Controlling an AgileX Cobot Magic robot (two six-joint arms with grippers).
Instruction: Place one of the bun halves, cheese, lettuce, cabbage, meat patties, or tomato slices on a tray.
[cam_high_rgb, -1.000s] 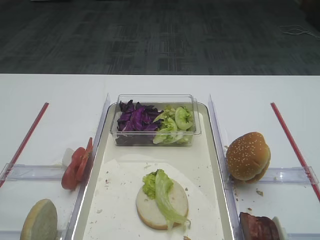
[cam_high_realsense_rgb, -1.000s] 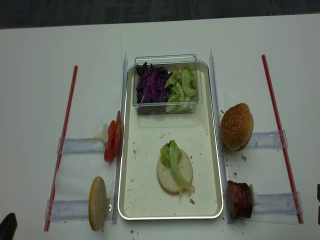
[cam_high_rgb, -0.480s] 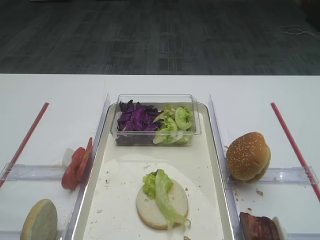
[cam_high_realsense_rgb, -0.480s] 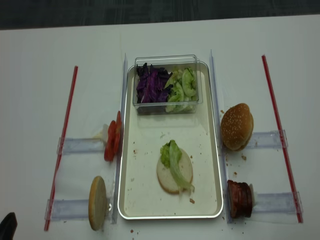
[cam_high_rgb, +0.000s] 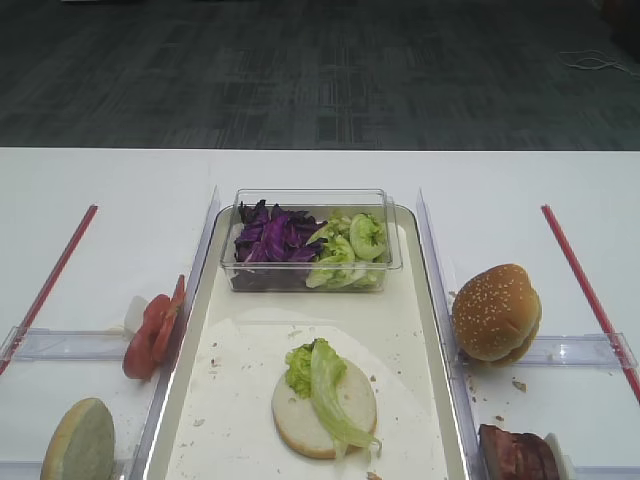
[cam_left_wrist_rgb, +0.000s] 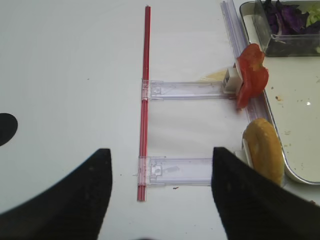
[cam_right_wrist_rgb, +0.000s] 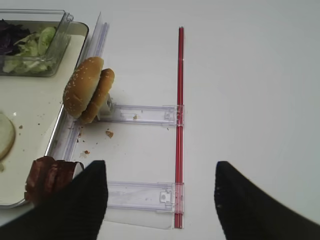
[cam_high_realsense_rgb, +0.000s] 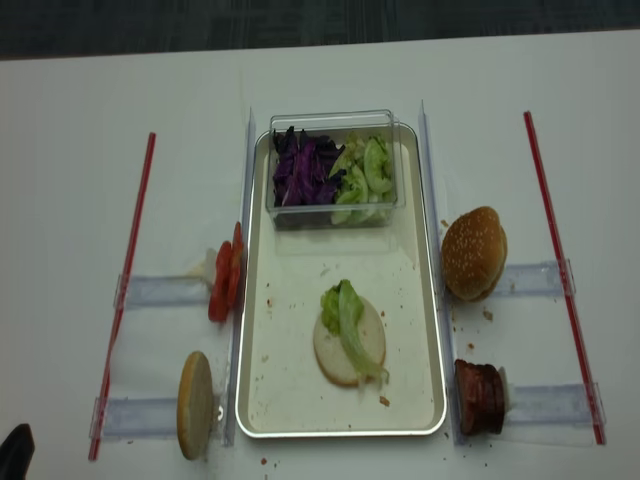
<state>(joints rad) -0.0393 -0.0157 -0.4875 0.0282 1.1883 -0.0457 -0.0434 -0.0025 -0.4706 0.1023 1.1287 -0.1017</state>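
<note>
Here, crinkled lettuce (cam_high_rgb: 335, 392) across flat bun half (cam_high_rgb: 322, 410)

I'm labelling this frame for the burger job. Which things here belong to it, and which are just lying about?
Belongs to the job:
- tray
- bun half on the tray, lettuce strip on it
- bun half on edge, left
- tomato slices
- meat patties
- cabbage and lettuce in the tub

Lying about:
- whole sesame bun
- red strips
</note>
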